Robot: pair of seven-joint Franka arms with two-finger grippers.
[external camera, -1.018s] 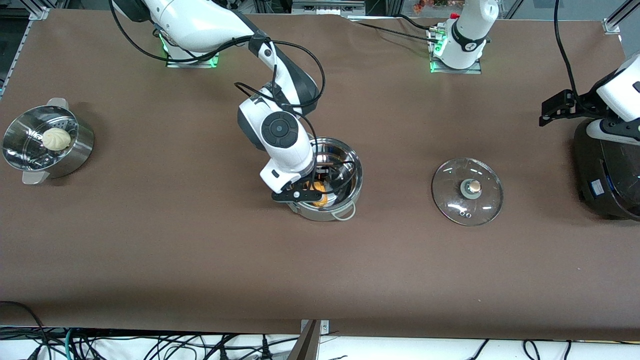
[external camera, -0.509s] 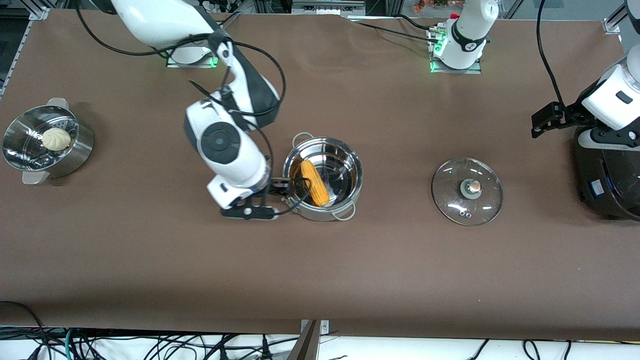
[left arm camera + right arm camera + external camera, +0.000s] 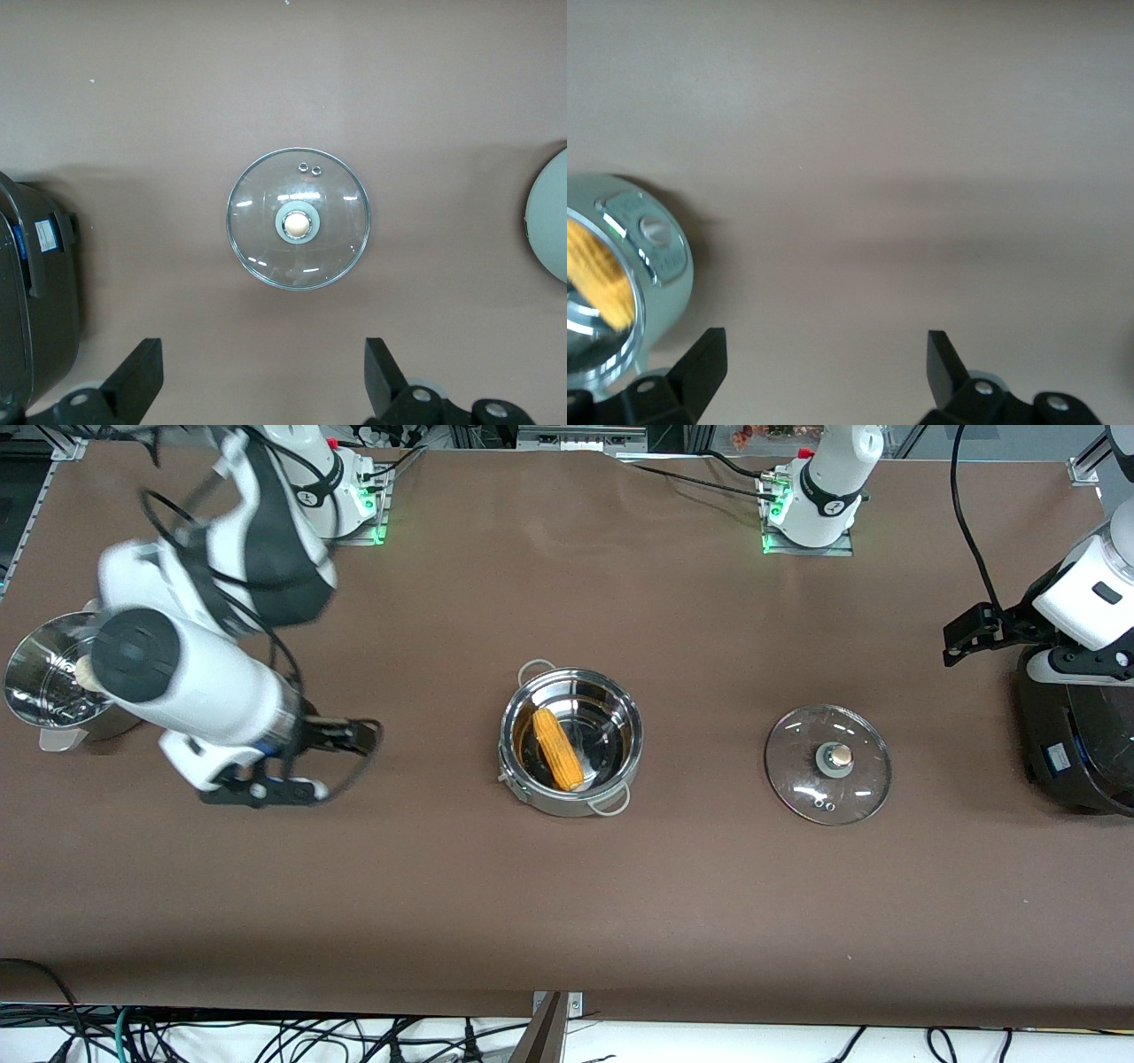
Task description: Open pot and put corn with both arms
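The steel pot (image 3: 620, 717) stands open mid-table with the yellow corn (image 3: 556, 748) lying in it. Its glass lid (image 3: 828, 764) with the tan knob lies flat on the table toward the left arm's end, and shows in the left wrist view (image 3: 298, 219). My right gripper (image 3: 353, 735) is open and empty, over bare table between the pot and the steamer bowl. In the right wrist view (image 3: 826, 350) the pot (image 3: 656, 266) and the corn (image 3: 598, 274) show at the edge. My left gripper (image 3: 974, 631) is open and empty (image 3: 263, 354), high over the table by the lid.
A steel steamer bowl (image 3: 44, 677) with a white bun stands at the right arm's end, partly hidden by that arm. A black rice cooker (image 3: 1072, 753) stands at the left arm's end under the left arm and also shows in the left wrist view (image 3: 35, 283).
My right gripper let go of the corn in the pot and drew back toward the right arm's end of the table. The left arm barely moved, and now holds still.
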